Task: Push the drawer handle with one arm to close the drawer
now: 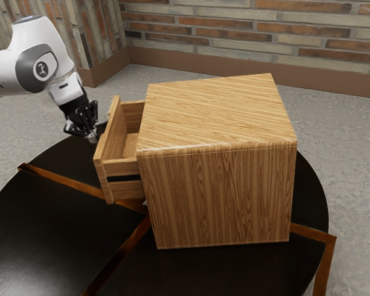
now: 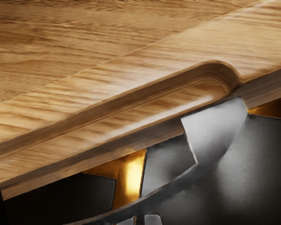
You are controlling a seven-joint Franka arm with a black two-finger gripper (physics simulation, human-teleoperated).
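Though ajar, drawer [image 1: 122,167] above tabletop [image 1: 43,228]

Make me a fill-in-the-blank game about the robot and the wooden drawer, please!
The drawer sticks out of the cabinet, so it is ____, not closed.
The round tabletop is mostly ____ in colour, with brown strips.
My arm is mostly ____ in colour.
The wall behind is made of ____.

Missing words: open; black; white; bricks.
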